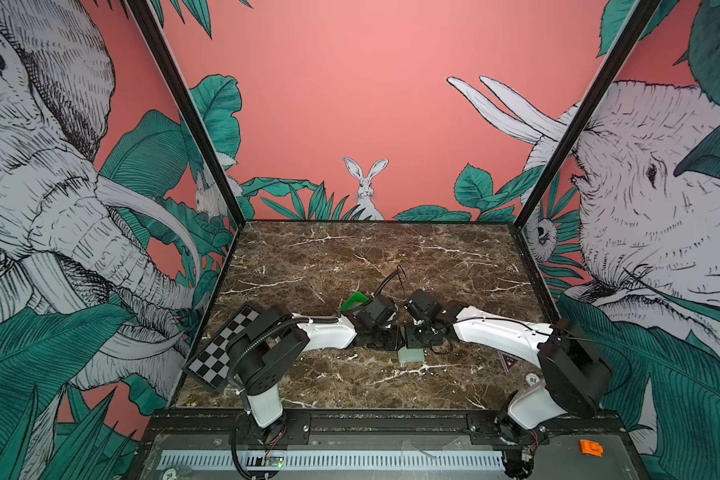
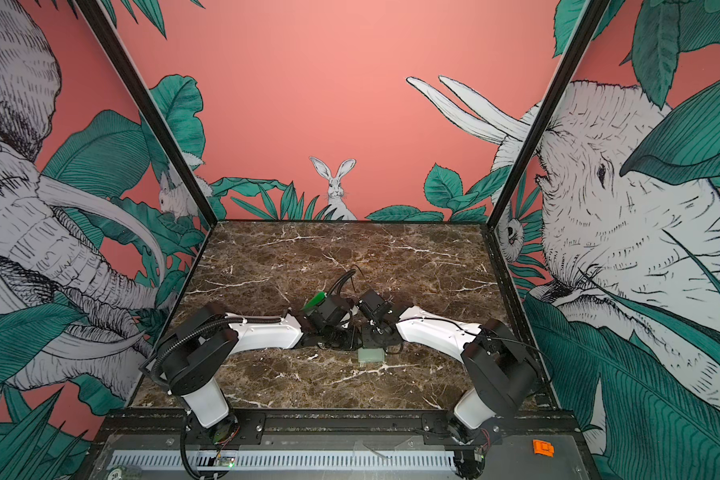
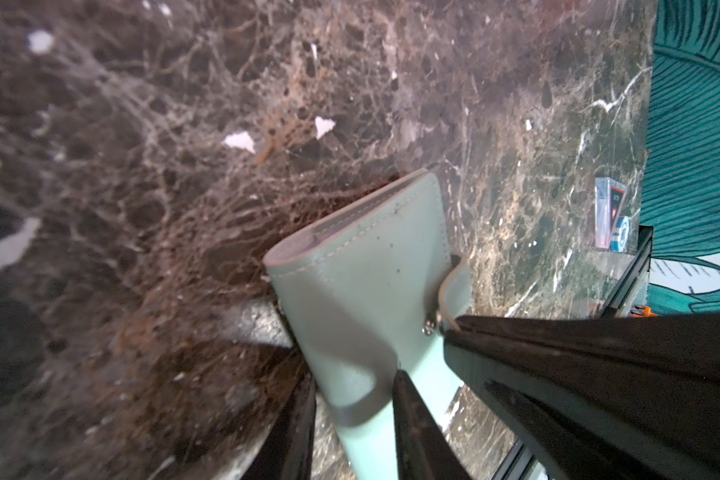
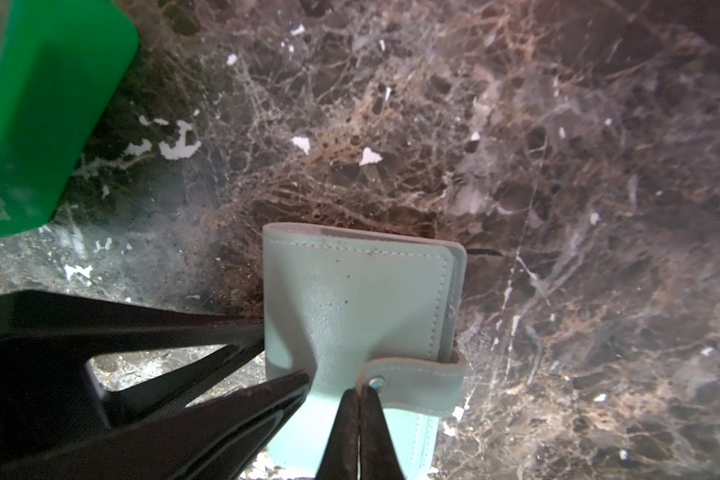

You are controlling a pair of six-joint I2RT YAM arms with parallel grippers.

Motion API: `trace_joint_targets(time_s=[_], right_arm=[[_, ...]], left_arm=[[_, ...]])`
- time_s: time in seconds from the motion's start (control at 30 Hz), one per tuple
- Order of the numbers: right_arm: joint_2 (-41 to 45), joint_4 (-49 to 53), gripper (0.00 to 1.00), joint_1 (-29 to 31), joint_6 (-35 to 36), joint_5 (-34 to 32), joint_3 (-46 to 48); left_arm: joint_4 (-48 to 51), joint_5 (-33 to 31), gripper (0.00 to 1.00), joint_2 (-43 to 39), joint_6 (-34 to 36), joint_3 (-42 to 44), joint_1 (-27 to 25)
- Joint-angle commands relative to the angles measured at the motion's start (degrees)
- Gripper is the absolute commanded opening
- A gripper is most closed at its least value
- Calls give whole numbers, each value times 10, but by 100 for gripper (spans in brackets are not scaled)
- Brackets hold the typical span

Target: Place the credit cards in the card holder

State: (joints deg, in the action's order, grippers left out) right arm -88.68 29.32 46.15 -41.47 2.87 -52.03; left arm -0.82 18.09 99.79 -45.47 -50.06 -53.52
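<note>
Sage card holder (image 3: 362,291): wrist views alone show left fingers (image 3: 412,419) grasping it, right fingers (image 4: 348,436) clenched at its tab (image 4: 416,386).

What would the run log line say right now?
left gripper: grips card holder | right gripper: pinches snap strap | card holder closed

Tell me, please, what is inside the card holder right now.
Little shows: the card holder is folded closed, and only pale sleeve edges peek between its covers. Whether any credit cards are inside cannot be seen, because the cover hides the pockets.
</note>
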Motion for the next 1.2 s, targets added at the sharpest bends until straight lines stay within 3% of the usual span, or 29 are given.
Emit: trace_joint_targets(time_s=[0.0,1.17], right_arm=[[-9,-2,0,4,8,5,0],[-60,-6,0,4,2,16,12]], left_arm=[[-9,1,33,3,-4,6,2],[-9,0,31,-4,-7,12,2]])
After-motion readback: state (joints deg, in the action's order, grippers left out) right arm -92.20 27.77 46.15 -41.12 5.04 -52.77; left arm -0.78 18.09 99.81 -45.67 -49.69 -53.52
